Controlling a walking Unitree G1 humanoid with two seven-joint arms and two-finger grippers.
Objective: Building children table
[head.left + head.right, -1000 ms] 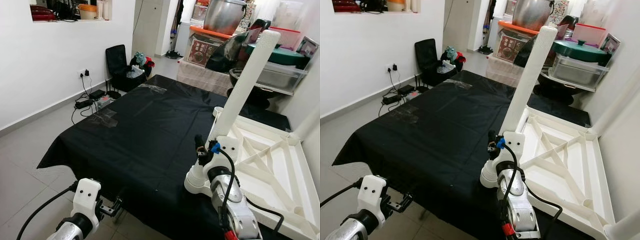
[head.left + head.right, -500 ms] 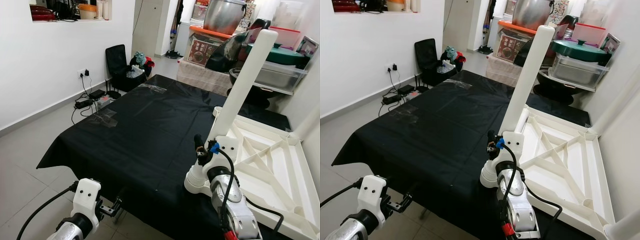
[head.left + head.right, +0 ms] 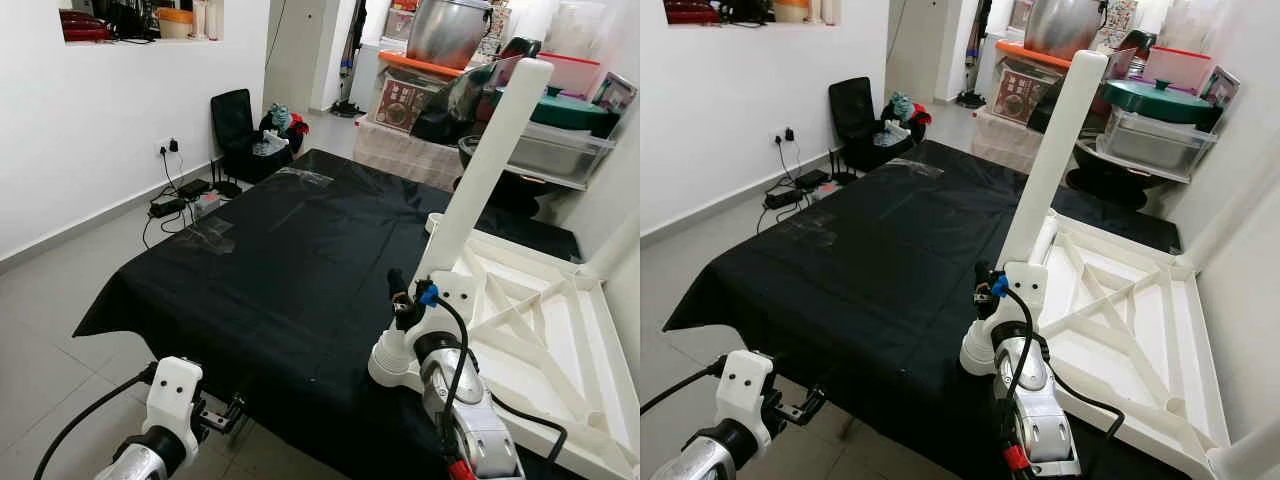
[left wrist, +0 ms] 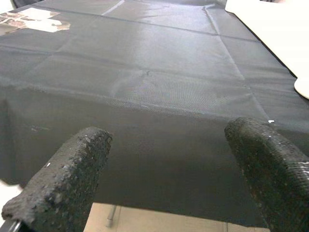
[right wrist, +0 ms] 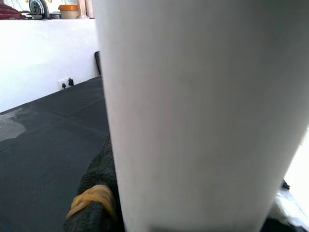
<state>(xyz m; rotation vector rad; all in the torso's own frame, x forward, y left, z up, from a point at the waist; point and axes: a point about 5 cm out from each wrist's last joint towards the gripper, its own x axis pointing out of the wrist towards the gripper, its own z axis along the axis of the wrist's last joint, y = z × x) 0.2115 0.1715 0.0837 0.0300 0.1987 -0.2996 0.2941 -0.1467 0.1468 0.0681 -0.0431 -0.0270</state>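
Hovering low off near edge of black cloth [image 3: 290, 260]: left gripper [image 4: 169, 179], fingers spread, grasping nothing, idle. Mid-frame: right gripper [image 3: 425, 290] clenched on white table leg [image 3: 485, 170], leg tilted up over corner of upturned white tabletop [image 3: 560, 340] lying at right on cloth. Step in hand, judged: seat leg in corner socket. Bring leg plumb first, centre base over socket, push straight down, no side load.
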